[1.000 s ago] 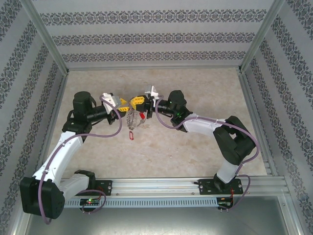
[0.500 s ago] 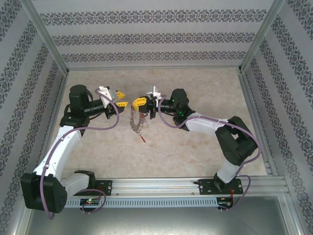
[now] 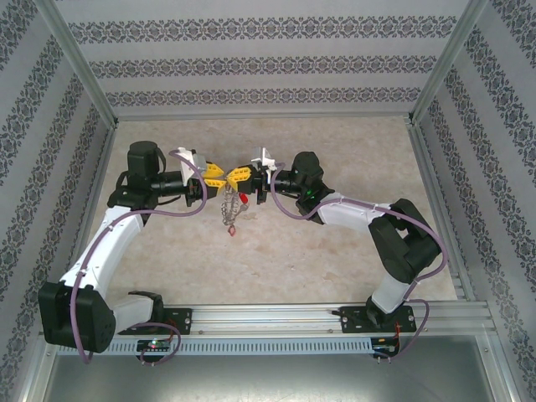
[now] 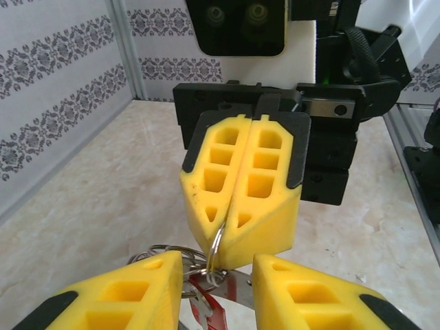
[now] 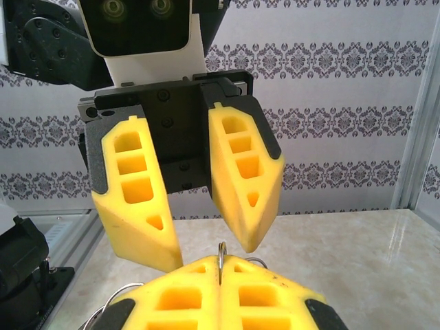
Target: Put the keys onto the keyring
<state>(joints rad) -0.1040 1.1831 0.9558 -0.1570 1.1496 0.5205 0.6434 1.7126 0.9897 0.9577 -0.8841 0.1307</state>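
Left gripper (image 3: 215, 176), nine o'clock of the meeting point: jaws partly apart, nothing held, straddling the bundle. Keyring (image 3: 227, 203) dangles between both grippers toward six o'clock, with red keys (image 3: 243, 198) hanging beside it. Right gripper (image 3: 235, 175), three o'clock: clamped tight on the keyring's thin top loop. We judge threading is under way. Next, the left needs to pinch one key and work it on.

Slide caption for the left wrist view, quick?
Right gripper pinches the thin silver metal keyring; red-headed keys hang within the open left gripper.

Keys (image 4: 208, 313) cut off at bottom edge; keyring (image 4: 215, 245) partly hidden.
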